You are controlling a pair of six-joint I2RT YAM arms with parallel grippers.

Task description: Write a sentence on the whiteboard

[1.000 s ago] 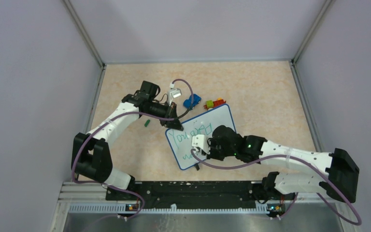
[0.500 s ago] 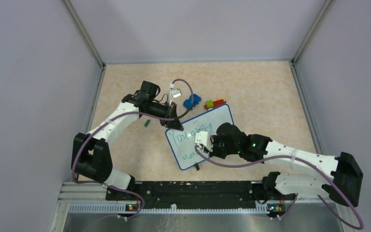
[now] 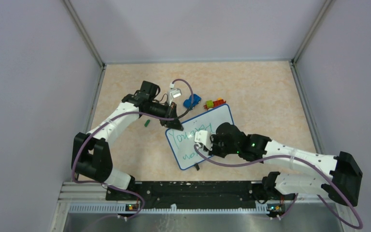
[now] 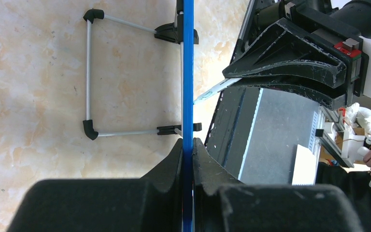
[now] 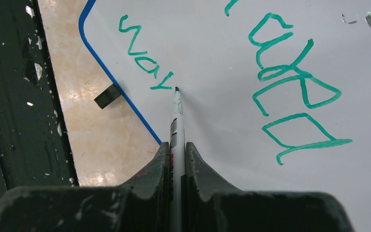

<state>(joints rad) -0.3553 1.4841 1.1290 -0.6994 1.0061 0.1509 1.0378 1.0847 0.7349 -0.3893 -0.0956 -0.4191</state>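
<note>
The left gripper (image 4: 187,145) pinches the whiteboard (image 4: 188,58) by its blue rim. The right gripper (image 5: 176,145) clamps a green marker (image 5: 176,121), its tip on the board beside the sentence (image 5: 147,67).

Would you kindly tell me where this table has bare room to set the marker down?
Widest bare patch: the table's far right, between the whiteboard and the right rail. Also free: the far strip behind the toys, and near left, between the left arm and the whiteboard. Crowded: the whiteboard's far edge, by the toys and the left end effector.
</note>
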